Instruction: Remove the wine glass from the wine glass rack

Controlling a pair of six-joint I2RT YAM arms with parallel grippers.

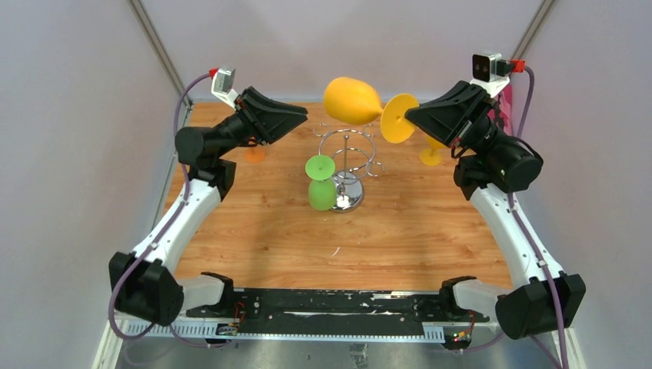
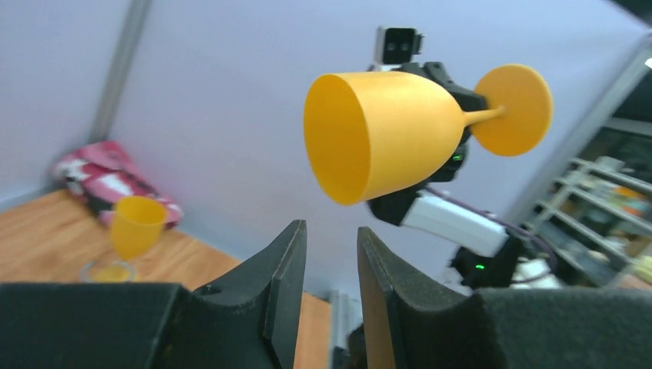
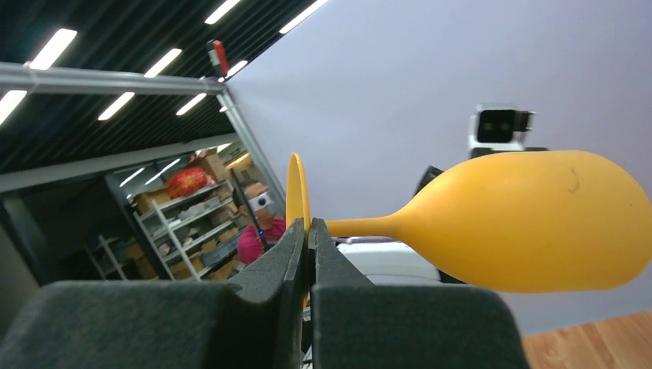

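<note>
My right gripper (image 1: 409, 115) is shut on the round foot (image 1: 399, 118) of an orange wine glass (image 1: 351, 101). It holds the glass on its side in the air, above and behind the chrome wine glass rack (image 1: 347, 146). In the right wrist view the fingers (image 3: 309, 227) pinch the foot edge-on and the bowl (image 3: 538, 223) points right. A green wine glass (image 1: 321, 182) hangs upside down at the rack's left side. My left gripper (image 1: 304, 117) is open and empty, raised left of the orange glass. In the left wrist view the left gripper (image 2: 330, 231) sits below the glass (image 2: 384, 134).
An orange glass (image 1: 254, 156) stands on the wooden table (image 1: 346, 254) behind the left arm. Another orange glass (image 1: 430, 154) stands behind the right arm and also shows in the left wrist view (image 2: 134, 227). A pink cloth (image 2: 108, 181) lies by the back wall.
</note>
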